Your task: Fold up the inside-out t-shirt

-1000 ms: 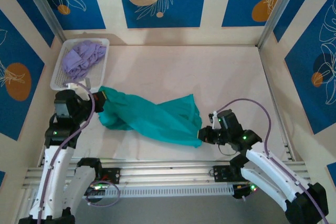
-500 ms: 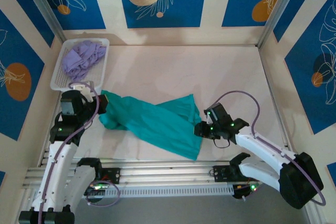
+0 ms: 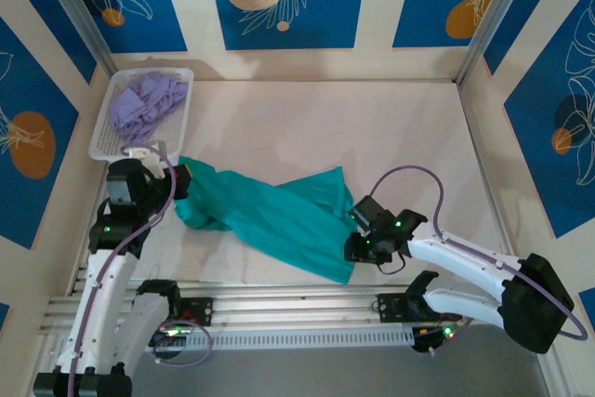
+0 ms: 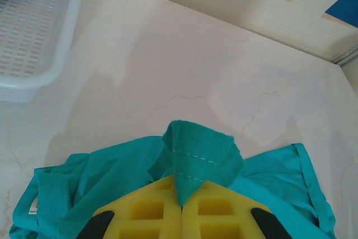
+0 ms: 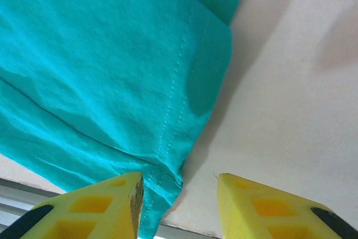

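The inside-out t-shirt (image 3: 270,216) is a teal twisted band running across the near half of the table from left to lower right. My left gripper (image 3: 177,181) is shut on a stitched fold of its edge (image 4: 198,152), which sticks up out of the closed yellow fingers (image 4: 156,211). My right gripper (image 3: 351,246) is low at the shirt's near-right corner and stands open. In the right wrist view the hemmed corner (image 5: 162,186) lies loose on the table beside the left finger (image 5: 106,205), with bare table in front of the right finger (image 5: 263,205).
A white slotted basket (image 3: 102,141) holding a lavender garment (image 3: 144,99) sits at the back left, just beyond my left gripper; its corner (image 4: 33,54) shows in the left wrist view. The table's front edge and metal rail (image 3: 297,309) lie just below the shirt's corner.
My right gripper has opened and let go of the shirt's corner, which now lies flat near the front edge. The right arm has sunk lower. The left gripper still holds.
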You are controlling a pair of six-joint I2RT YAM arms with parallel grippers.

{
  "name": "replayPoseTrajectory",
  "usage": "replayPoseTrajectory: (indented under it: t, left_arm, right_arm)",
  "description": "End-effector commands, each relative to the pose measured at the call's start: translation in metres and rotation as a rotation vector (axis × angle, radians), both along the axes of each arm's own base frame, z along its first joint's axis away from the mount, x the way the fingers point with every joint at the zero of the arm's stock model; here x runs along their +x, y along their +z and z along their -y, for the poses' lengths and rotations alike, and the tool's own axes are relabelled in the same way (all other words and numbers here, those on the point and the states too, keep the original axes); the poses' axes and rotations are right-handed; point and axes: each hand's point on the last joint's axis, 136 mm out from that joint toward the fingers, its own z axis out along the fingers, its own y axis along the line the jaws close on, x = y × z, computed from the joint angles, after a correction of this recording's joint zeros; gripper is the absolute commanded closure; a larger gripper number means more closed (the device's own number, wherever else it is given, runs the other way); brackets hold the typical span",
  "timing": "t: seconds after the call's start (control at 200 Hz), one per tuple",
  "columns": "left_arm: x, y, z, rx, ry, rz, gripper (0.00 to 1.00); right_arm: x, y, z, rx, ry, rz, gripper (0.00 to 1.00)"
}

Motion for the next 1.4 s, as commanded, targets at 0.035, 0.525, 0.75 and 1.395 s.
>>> replayPoseTrajectory:
  t: [0.035, 0.525, 0.75, 1.395]
  left_arm:
    - [0.003, 0.005, 0.001, -0.001, -0.018, 0.034, 1.00]
    - [0.002, 0.005, 0.002, 0.000, -0.022, 0.036, 1.00]
    - [0.002, 0.005, 0.001, -0.003, -0.022, 0.034, 1.00]
    - [0.003, 0.004, 0.001, -0.018, -0.024, 0.035, 1.00]
  right_arm:
    - [-0.008, -0.003, -0.002, -0.023, -0.024, -0.059, 0.60]
    - [-0.006, -0.011, -0.024, 0.035, 0.021, -0.082, 0.64]
    - [-0.007, -0.009, -0.025, 0.047, 0.024, -0.081, 0.72]
    - [-0.013, -0.008, -0.014, -0.031, 0.044, -0.052, 0.84]
